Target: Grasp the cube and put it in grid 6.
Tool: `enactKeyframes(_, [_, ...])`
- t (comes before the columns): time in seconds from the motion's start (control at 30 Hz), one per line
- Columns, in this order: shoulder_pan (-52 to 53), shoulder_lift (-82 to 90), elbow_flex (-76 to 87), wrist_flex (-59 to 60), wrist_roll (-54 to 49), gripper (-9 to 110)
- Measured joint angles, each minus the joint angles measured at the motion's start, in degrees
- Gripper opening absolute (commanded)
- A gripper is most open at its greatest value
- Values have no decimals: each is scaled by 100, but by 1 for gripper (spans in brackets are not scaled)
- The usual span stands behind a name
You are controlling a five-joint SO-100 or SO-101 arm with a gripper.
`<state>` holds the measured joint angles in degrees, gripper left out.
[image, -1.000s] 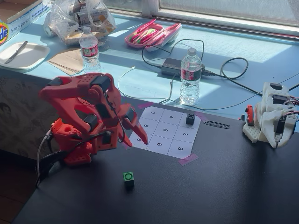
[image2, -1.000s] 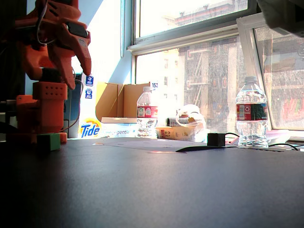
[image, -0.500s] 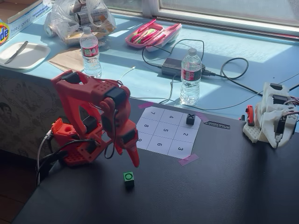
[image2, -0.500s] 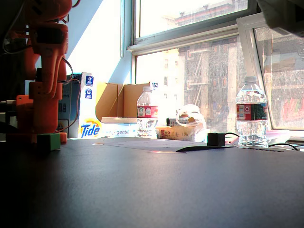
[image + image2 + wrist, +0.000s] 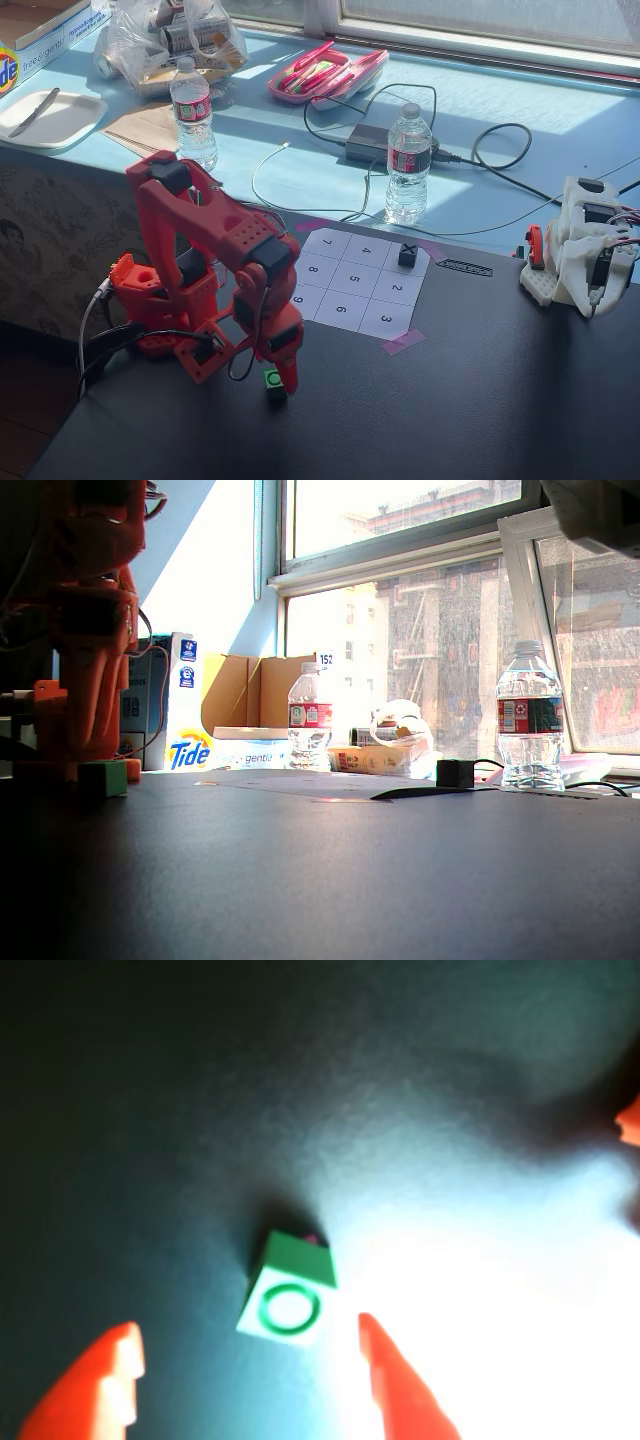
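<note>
The green cube (image 5: 273, 381) with a circle on its top sits on the dark table, below the paper grid. It also shows in the wrist view (image 5: 288, 1290) and at the left of a fixed view (image 5: 104, 777). My red gripper (image 5: 276, 372) hangs right over it, open. In the wrist view the gripper (image 5: 245, 1345) has its two red fingertips (image 5: 115, 1365) spread on either side just below the cube, not touching it. Grid 6 (image 5: 341, 311) is the bottom-middle cell of the white grid, empty.
A black cube marked X (image 5: 407, 255) sits on the grid's right top cell. A white arm (image 5: 582, 248) stands at the right table edge. Two water bottles (image 5: 407, 165), cables and a pink case (image 5: 325, 72) lie on the blue sill behind.
</note>
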<state>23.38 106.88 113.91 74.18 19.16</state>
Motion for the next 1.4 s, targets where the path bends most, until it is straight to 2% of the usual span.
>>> enactKeyframes(0.63, [-325,-343,378,-624,123,19])
enactKeyframes(0.8, [-325,-343,431,-738,123,13])
enactKeyframes(0.93, [-264,-343,457,-835,44,0])
enactKeyframes(1.27, [-70,-334,501,-870,-378,0])
enactKeyframes(1.4, [-141,-123,97,-466,-659,0])
